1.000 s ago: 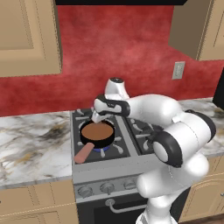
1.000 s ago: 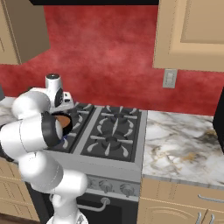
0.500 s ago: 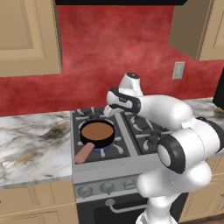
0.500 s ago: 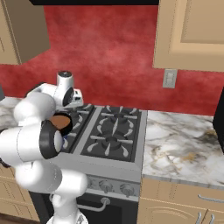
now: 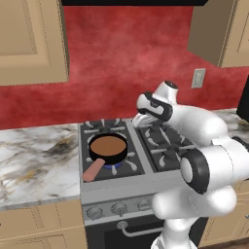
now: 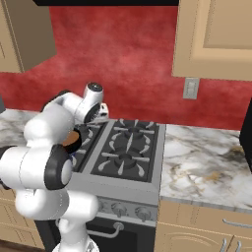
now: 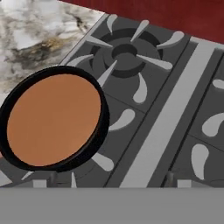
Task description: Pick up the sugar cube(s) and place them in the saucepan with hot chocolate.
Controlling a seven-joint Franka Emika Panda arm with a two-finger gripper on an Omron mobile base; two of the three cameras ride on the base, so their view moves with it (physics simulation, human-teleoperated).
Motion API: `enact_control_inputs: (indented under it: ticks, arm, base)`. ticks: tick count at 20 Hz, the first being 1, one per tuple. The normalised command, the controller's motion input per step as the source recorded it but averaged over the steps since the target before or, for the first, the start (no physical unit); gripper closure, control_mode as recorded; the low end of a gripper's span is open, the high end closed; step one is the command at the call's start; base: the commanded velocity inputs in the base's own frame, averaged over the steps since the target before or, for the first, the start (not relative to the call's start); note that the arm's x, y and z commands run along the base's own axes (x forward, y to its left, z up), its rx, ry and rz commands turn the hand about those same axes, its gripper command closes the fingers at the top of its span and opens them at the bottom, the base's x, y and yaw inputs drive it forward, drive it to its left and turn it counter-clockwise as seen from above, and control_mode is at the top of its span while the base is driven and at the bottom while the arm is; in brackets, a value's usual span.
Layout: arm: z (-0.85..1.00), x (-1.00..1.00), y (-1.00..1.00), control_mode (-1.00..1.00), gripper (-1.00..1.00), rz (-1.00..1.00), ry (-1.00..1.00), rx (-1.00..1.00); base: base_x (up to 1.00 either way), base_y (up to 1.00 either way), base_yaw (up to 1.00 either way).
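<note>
The saucepan with hot chocolate (image 5: 108,147) sits on the front left burner of the stove (image 5: 146,182), its salmon-pink handle (image 5: 92,169) pointing toward the front edge and the marble counter (image 5: 34,160) on that side. In the hand view you see the same pan (image 7: 52,117) from above: a black rim around a smooth brown surface, with nothing white floating on it or resting on the rim.

Your gripper (image 5: 142,119) hangs over the middle of the cooktop, just to the right of the pan and above the rear burner grates (image 7: 131,54). Its jaws stand wide apart and nothing sits between them. In the right base view the hand (image 6: 101,111) shows beside the wrist, over the left half of the stove, with the pan (image 6: 72,141) partly hidden behind the arm.

You can find no sugar cube in these pictures, on the stove, on the counter to either side, or in the claw. With the claw empty and standing next to the pan, the likeliest reading is that the drop is done and the cube has sunk under the liquid, but you cannot confirm that from the surface of the chocolate alone.

If any cube is left to fetch, it lies outside what these cameras cover, so you would need to look further along the counters before committing to another reach.
</note>
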Motion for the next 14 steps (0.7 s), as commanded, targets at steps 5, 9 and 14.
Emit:
enact_control_inputs:
  ticks: [5,9,14]
  arm:
    - [0.03,0.00,-0.58,-1.00,-1.00,0.00,0.00,0.10]
    - [0.04,0.00,-0.58,-1.00,-1.00,0.00,0.00,0.10]
    - [0.03,0.03,-0.42,-1.00,-1.00,-0.02,0.00,0.05]
  base:
    - [0.00,0.00,0.00]
    - [0.00,0.00,0.00]
    - [0.00,0.00,0.00]
